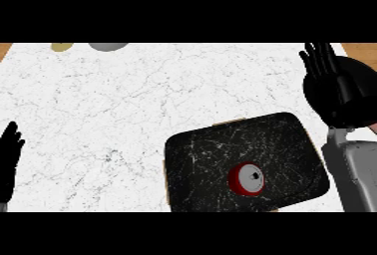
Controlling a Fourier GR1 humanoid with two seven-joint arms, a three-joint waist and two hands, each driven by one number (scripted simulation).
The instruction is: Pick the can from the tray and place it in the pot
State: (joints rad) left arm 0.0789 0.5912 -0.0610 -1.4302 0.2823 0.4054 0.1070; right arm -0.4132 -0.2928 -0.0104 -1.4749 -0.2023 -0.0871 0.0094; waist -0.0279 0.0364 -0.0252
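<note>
Can [248,178] sits upright on the tray [213,159], near right. Right hand [321,61] hovers over the pot [364,94], fingers straight; left hand [9,149] rests relaxed at the left edge.

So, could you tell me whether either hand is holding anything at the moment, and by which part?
Nothing is held. The can stands untouched on the tray. The right hand is open over the pot; the left hand rests open at the left edge.

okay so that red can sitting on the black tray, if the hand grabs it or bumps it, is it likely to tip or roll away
The can stands upright on the tray, so a sideways bump could tip it. Its round body would then probably roll. It looks rigid, so it likely won't crumple in the right hand, which hovers open over the pot.
</note>
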